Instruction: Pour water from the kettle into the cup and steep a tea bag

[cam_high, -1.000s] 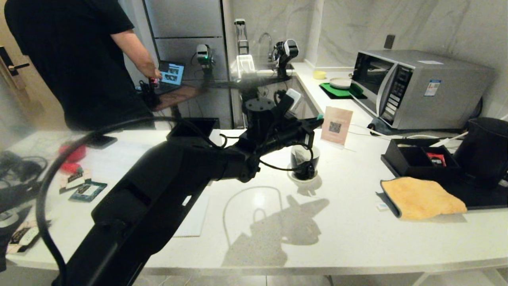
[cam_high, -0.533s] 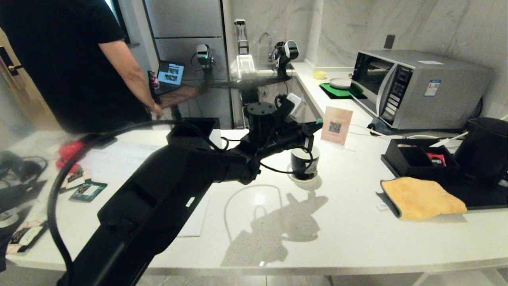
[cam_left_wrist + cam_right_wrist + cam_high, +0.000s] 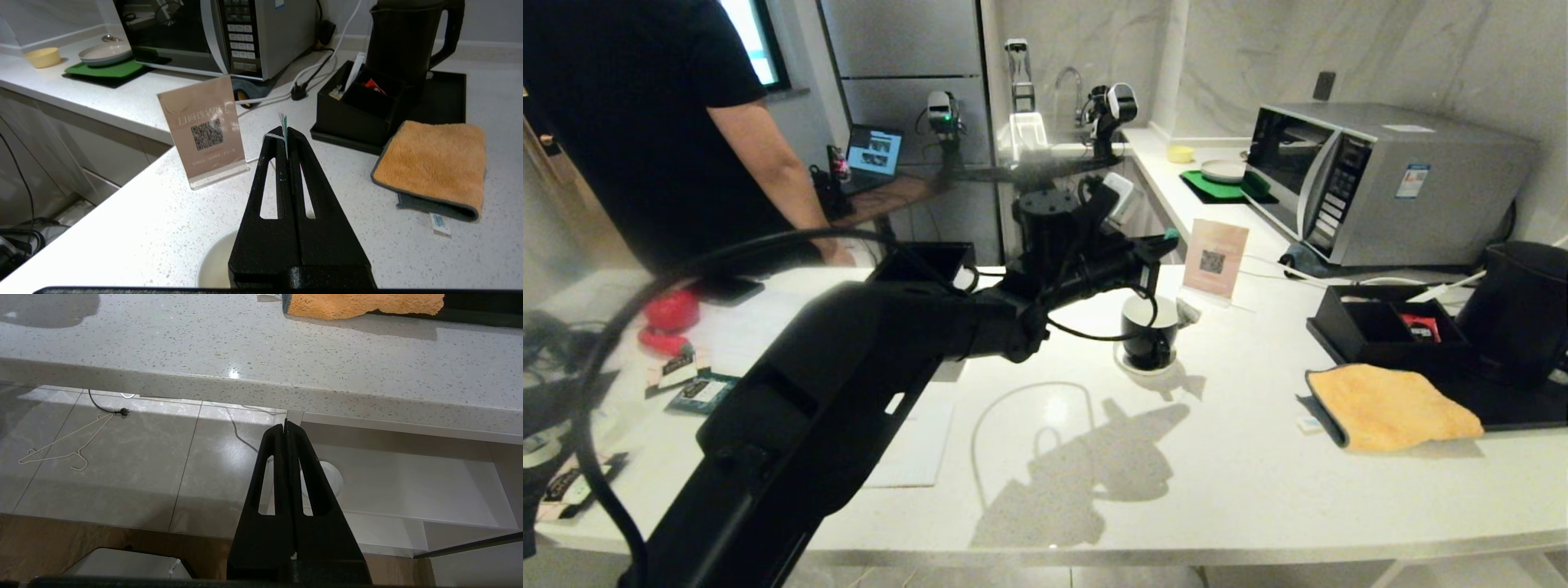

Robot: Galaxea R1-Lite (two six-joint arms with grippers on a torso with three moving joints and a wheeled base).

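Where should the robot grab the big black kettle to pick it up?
By the kettle's loop handle, probably. It sticks out on the side away from the microwave, with open counter there. The black box blocks the near side.

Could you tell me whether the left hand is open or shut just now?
Shut. In the left wrist view the left hand has both fingers pressed together, pinching a small green-and-white tag at the tips, above the cup.
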